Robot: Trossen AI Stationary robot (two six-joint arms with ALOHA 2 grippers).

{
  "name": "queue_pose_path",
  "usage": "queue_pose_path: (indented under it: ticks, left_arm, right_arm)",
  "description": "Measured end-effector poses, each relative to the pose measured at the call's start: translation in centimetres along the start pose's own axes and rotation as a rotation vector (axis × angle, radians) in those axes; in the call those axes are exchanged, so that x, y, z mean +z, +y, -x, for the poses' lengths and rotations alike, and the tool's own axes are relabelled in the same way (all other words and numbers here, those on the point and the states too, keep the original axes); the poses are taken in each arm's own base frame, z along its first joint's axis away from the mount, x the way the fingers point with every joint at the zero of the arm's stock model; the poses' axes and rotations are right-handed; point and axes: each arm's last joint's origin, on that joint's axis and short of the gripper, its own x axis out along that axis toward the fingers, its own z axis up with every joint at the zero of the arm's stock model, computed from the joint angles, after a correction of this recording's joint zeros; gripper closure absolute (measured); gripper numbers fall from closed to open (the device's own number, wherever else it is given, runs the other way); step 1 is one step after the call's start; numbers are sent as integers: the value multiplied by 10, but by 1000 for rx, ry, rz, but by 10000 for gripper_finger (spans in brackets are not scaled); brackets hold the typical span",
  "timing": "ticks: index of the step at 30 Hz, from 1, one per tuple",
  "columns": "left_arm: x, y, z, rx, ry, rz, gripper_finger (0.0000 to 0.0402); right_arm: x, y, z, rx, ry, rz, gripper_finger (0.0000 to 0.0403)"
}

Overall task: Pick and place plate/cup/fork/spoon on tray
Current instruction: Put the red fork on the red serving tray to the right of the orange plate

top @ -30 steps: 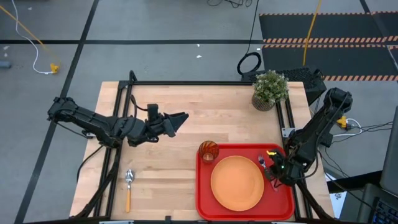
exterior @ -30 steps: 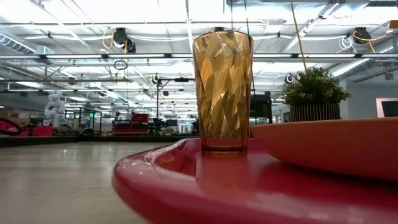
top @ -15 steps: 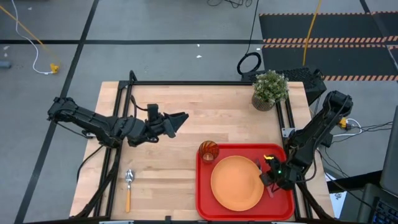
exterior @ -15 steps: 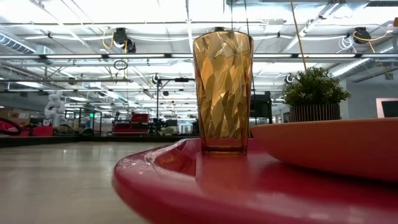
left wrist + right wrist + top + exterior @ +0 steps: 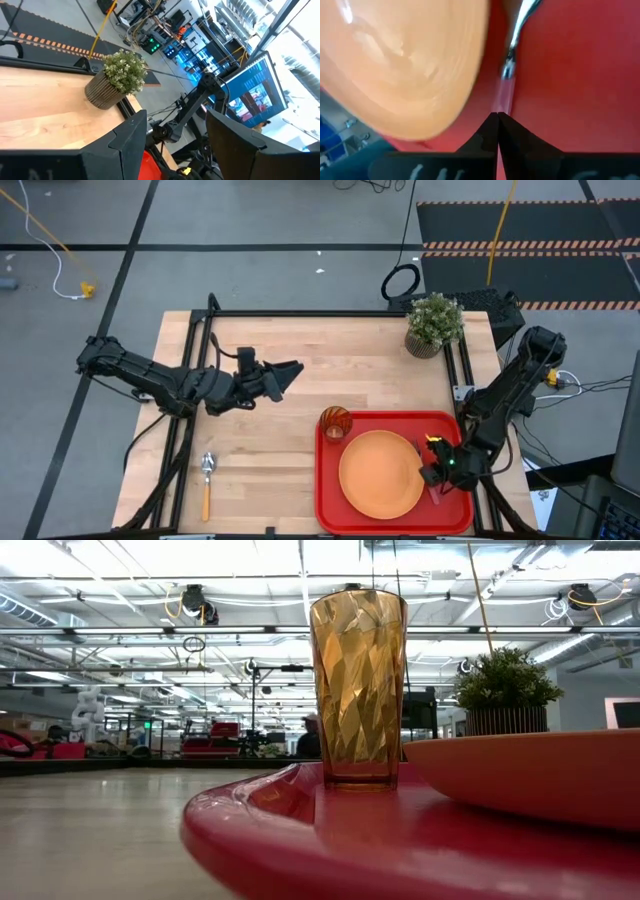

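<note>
- On the wooden table: red tray at the near right.
- On the tray: orange plate, cup at the far-left corner.
- Beside the plate: right gripper shut over the fork, empty.
- Left of the tray: spoon; above the table, left gripper spread, empty.

**Bystanders on and around the tabletop**

A light wooden tabletop with a black frame fills the middle of the high view. At its 1 o'clock corner stands a potted green plant in a ribbed brown pot, upright; the left wrist view and the low view show it too. Beyond that corner a black cable loop lies on the grey floor. Orange-and-black hazard tape stripes the floor at 2 o'clock. A yellow cable trails at 10 o'clock.
</note>
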Motion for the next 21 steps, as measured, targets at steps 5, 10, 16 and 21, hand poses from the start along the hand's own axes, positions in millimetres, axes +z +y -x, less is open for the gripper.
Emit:
queue_pose_path:
  ticks: [5, 10, 16, 21]
  left_arm:
    - [-1, 0, 0, -15, 19, 1, 195]
    - [-1, -1, 0, -22, 28, 1, 195]
    - [-1, -1, 0, -22, 28, 2, 195]
    - [-1, -1, 0, -22, 29, 2, 195]
  right_arm:
    - [-10, 2, 4, -6, 59, 38, 402]
    - [-21, 4, 7, 12, 108, 76, 402]
    - [-24, 3, 8, 5, 116, 86, 403]
    - [-24, 2, 5, -7, 105, 86, 403]
